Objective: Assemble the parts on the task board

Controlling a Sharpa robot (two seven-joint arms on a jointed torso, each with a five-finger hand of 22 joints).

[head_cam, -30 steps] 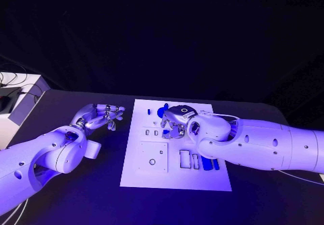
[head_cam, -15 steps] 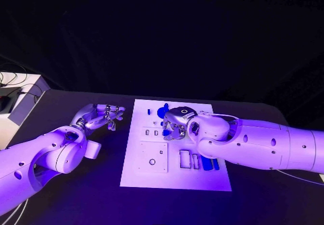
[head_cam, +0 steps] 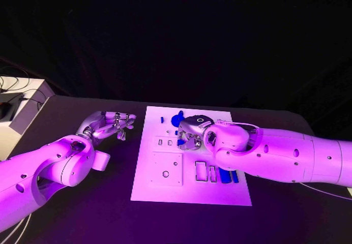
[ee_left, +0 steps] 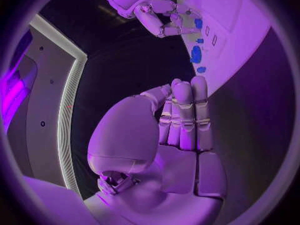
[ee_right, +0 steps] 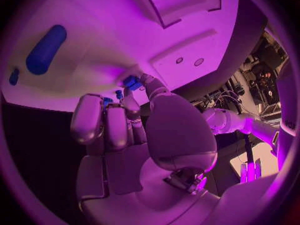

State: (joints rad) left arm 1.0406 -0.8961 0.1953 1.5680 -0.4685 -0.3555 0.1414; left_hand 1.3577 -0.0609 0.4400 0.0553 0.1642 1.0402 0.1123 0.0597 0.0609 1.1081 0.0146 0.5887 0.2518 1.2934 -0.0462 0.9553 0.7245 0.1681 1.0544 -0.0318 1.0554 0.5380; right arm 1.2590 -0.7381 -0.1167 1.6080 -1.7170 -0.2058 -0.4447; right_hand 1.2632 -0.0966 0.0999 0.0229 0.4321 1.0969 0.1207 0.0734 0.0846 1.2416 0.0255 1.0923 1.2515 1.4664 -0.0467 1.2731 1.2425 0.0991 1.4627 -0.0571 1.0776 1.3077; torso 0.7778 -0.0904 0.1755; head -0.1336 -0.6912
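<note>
Right robot hand (head_cam: 189, 136) pinching small blue part (ee_right: 131, 83) over white task board (head_cam: 165, 188), left robot hand (head_cam: 111, 125) curled, holding nothing.

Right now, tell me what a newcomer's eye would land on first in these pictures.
The white task board in the middle of the black table stands out first, dotted with small blue parts. Next comes the right hand, bent over the board's far half and pinching a small blue part at its fingertips. The left hand sits off the board's left edge, fingers curled in on nothing.
</note>
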